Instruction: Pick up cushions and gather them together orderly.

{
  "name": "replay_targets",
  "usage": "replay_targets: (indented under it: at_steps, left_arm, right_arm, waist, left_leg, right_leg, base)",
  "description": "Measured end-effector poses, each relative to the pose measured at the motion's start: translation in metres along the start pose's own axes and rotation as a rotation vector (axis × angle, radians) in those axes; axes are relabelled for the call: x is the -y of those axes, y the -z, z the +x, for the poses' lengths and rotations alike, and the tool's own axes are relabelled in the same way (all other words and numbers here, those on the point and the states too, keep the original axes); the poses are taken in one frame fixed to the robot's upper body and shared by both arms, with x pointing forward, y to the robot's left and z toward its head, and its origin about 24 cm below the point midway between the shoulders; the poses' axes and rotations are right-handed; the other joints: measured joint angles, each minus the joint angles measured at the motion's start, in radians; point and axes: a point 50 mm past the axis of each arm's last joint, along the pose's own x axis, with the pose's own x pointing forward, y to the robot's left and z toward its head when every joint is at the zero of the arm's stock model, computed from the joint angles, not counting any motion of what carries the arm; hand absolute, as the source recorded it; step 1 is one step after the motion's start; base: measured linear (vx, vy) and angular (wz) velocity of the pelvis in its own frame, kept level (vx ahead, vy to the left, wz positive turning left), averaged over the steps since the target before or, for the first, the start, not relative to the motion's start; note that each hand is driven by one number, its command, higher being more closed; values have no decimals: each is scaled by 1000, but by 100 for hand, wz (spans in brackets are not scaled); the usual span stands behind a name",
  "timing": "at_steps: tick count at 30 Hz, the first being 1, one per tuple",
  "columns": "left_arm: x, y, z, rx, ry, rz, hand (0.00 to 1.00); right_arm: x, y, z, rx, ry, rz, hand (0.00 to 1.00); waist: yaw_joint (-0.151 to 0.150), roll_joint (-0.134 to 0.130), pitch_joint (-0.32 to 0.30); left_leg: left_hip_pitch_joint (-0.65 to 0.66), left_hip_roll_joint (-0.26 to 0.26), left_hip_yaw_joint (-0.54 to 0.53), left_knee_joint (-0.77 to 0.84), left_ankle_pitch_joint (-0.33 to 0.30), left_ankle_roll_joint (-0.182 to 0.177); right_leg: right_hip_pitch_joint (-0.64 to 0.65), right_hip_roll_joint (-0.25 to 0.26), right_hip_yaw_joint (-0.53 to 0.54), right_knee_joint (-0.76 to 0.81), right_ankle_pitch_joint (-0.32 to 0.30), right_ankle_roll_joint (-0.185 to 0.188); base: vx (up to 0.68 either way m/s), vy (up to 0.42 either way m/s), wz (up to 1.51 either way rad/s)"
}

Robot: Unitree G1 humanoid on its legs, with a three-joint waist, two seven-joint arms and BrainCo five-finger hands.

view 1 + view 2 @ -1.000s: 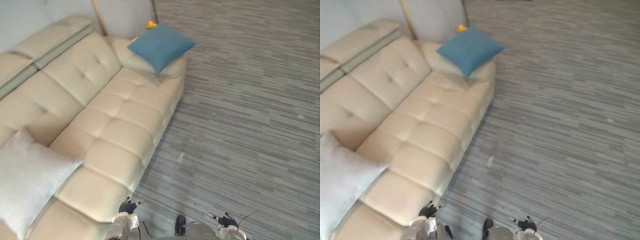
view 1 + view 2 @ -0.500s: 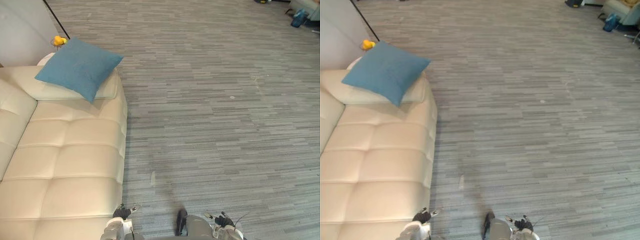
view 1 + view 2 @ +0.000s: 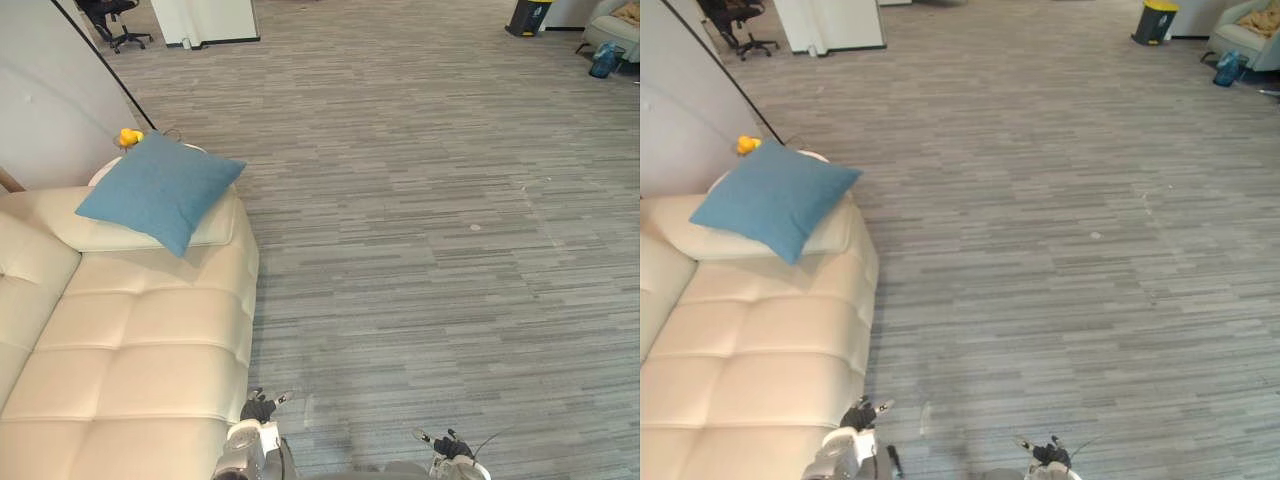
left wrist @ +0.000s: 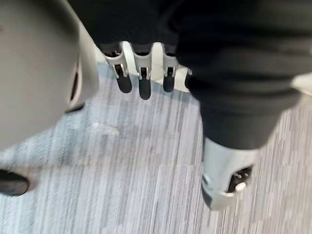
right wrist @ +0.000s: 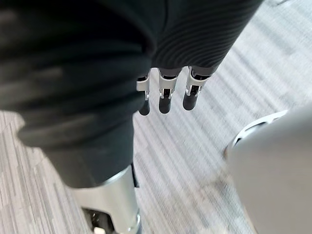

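One cushion (image 3: 160,190) sits at the sofa's (image 3: 140,350) far end; step along the sofa's front first, as left robot hand (image 4: 140,83) and right robot hand (image 5: 165,95) hang straight-fingered, empty (too far to reach).

Bright, even light covers the floor (image 3: 450,250) beside the sofa (image 3: 140,340); on the sofa, the blue cushion (image 3: 160,190) casts a soft shadow.

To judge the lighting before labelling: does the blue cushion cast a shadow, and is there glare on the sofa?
Left eye view: the blue cushion casts a soft shadow on the sofa under its lower corner. Right eye view: the sofa shows a mild sheen, no hard glare; the floor is lit evenly.
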Motion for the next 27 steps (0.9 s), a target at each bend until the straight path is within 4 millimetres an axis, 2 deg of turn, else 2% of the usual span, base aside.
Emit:
replay_targets:
  at_steps: [1, 2, 3, 4, 5, 6, 7, 8, 9, 10, 11, 12, 13, 15, 16, 17, 18, 19, 20, 22, 23, 24, 25, 26, 27]
  left_arm:
    - [-2, 0, 0, -1, -7, 3, 0]
    - [-9, 3, 0, -11, -25, 7, 0]
    - [-9, 2, 0, -10, -27, 4, 0]
    - [-9, 3, 0, -11, -27, 5, 0]
    - [-10, 4, 0, -17, -27, 7, 0]
    - [-15, 10, -1, -44, -35, 27, 0]
    - [-16, 13, -1, -55, -39, 28, 0]
    - [-17, 14, -1, -58, -41, 29, 0]
    - [-14, 13, -1, -59, -35, 31, 0]
    - [-14, 15, -1, -64, -34, 36, 0]
    - [-13, 15, -1, -67, -27, 50, 0]
    - [-10, 16, -1, -73, -18, 49, 0]
    - [4, 17, -1, -76, 18, 47, 0]
    - [3, 16, -1, -73, 12, 37, 0]
    - [2, 18, -2, -80, 12, 36, 0]
    - [1, 9, -1, -42, 7, 22, 0]
    - [1, 5, 0, -21, 6, 18, 0]
    - [1, 3, -1, -12, 5, 15, 0]
    - [0, 3, -1, -7, 2, 10, 0]
    - [-3, 4, -1, -9, -6, 8, 0]
    - [-3, 3, -1, -5, -7, 3, 0]
    - [-2, 1, -1, 3, -4, 1, 0]
    - [-1, -1, -1, 11, -3, -1, 0]
    - [-2, 0, -1, 13, -5, -3, 0]
    - [-5, 3, -2, 6, -17, -15, 0]
  right_arm:
    - [1, 2, 0, -8, 4, 1, 0]
    - [-3, 6, -1, -20, -6, 5, 0]
    - [-5, 8, -2, -27, -11, 7, 0]
    - [-7, 7, -2, -23, -15, 3, 0]
    - [-6, 7, -2, -24, -14, 1, 0]
    - [-7, -2, -1, 17, -23, -15, 0]
    - [-6, -2, -1, 18, -20, -17, 0]
    - [-6, -3, -1, 21, -21, -16, 0]
    - [-5, -8, 0, 42, -19, -16, 0]
    - [-3, -9, 0, 46, -14, -16, 0]
    - [-2, -7, 1, 35, -11, -9, 0]
    - [0, -10, 2, 42, -4, -9, 0]
    - [2, -18, 3, 59, 5, 0, 0]
    - [1, -14, 2, 49, 3, 11, 0]
    - [2, -8, 2, 29, 5, 14, 0]
    - [-1, -4, 1, 15, -2, 5, 0]
    - [0, -3, 0, 14, -3, -9, 0]
    - [0, -2, 0, 12, -5, -22, 0]
    - [0, -3, 0, 15, -11, -40, 0]
    - [-2, -2, 0, 8, -15, -45, 0]
    - [-3, -2, 0, 3, -19, -51, 0]
    - [-5, -3, 0, 3, -23, -54, 0]
    - [-5, -6, 1, 8, -23, -55, 0]
    - [-6, -8, 1, 15, -25, -55, 0]
    - [-8, -13, 2, 30, -31, -55, 0]
  waist:
    - [8, -11, -14]
    - [0, -37, -28]
    - [10, -47, -35]
    - [18, -50, -34]
    - [18, -50, -34]
    - [4, -35, -25]
    - [7, -35, -25]
    - [5, -35, -26]
    - [-6, -29, -23]
    - [-13, -26, -21]
    - [-10, -19, -16]
    - [-5, -8, -14]
    - [-7, 16, -5]
    - [-23, 7, -10]
    - [-23, -10, -11]
    - [-24, -8, -8]
    - [-13, -5, -8]
    - [-9, -4, -8]
    - [-6, 0, -9]
    - [0, -3, -9]
    - [-3, -8, -8]
    - [-2, -14, -4]
    - [5, -21, 1]
    - [9, -22, 1]
    - [13, -8, -7]
  left_leg:
    - [9, -39, -11, -18, 43, 18]
    - [10, -77, -5, -21, 3, 42]
    - [23, -96, 27, -6, -37, 49]
    - [57, -104, 57, -13, -47, 60]
    - [87, -111, 72, -23, -55, 68]
    - [254, -119, 83, -124, -84, 70]
    - [316, -115, 95, -166, -76, 59]
    - [337, -111, 95, -172, -75, 57]
    - [395, -91, 78, -213, -76, 57]
    - [418, -80, 61, -242, -84, 17]
    - [438, -71, 11, -266, -96, -34]
    - [438, -58, 1, -275, -93, -34]
    - [430, -50, -20, -283, -53, -43]
    - [438, -46, -55, -247, -33, -42]
    - [424, -32, -86, -197, -34, -43]
    - [214, 49, -170, 240, 10, -105]
    - [155, 75, -179, 369, 56, -110]
    - [125, 82, -176, 438, 63, -98]
    - [75, 78, -136, 478, 86, -54]
    - [70, 83, -124, 491, 114, -53]
    - [41, 85, -104, 514, 29, -32]
    - [12, 73, -51, 472, -49, -35]
    - [7, 39, 18, 338, -78, -34]
    - [9, 16, 50, 242, -69, -31]
    - [17, -7, 106, 77, -19, -32]
  right_leg:
    - [4, -15, 39, -9, -10, 22]
    - [18, -44, 56, -44, -6, 32]
    - [13, -68, 104, -10, 15, 57]
    - [-12, -86, 138, 72, 16, 58]
    - [-42, -94, 160, 166, 23, 67]
    - [-244, -128, 126, 609, 86, 134]
    - [-284, -131, 74, 622, 67, 102]
    - [-307, -128, 51, 604, 60, 87]
    - [-395, -118, -25, 430, 60, 49]
    - [-407, -100, -16, 285, 108, 43]
    - [-391, -68, -5, 201, 207, -14]
    - [-385, -53, -3, 194, 207, -17]
    - [-385, -36, 0, 225, 181, -13]
    - [-364, -40, 27, 272, 104, -14]
    - [-328, -42, 3, 252, 56, -16]
    - [-215, -34, -76, 176, 50, -19]
    - [-179, -30, -90, 163, 42, -30]
    - [-154, -32, -99, 154, 38, -32]
    - [-126, -39, -104, 141, 33, -37]
    - [-101, -40, -100, 112, 27, -28]
    - [-82, -41, -98, 77, 31, -31]
    - [-56, -48, -93, 31, 52, -43]
    - [-23, -72, -96, -6, 62, -28]
    - [-7, -85, -100, -20, 61, -20]
    - [18, -87, -113, -42, 51, 1]
  base:
    - [428, 266, -19]
    - [616, 343, -31]
    - [583, 292, -29]
    - [501, 260, -45]
    - [745, 256, -40]
    - [779, 156, -31]
    - [773, 101, -21]
    - [594, -228, 13]
    - [579, -403, 39]
    - [635, -493, 50]
    - [376, -341, 21]
    - [307, -309, 3]
    - [262, -336, 19]
    - [209, -300, 53]
    - [220, -349, 115]
    - [231, -318, 109]
    - [189, -219, 92]
    - [128, 23, 21]
    - [123, 52, 9]
    - [175, 71, 17]
    - [237, 99, 51]
    - [278, 150, 72]
    - [236, 148, 60]
    - [276, 204, 39]
    - [297, 241, 23]
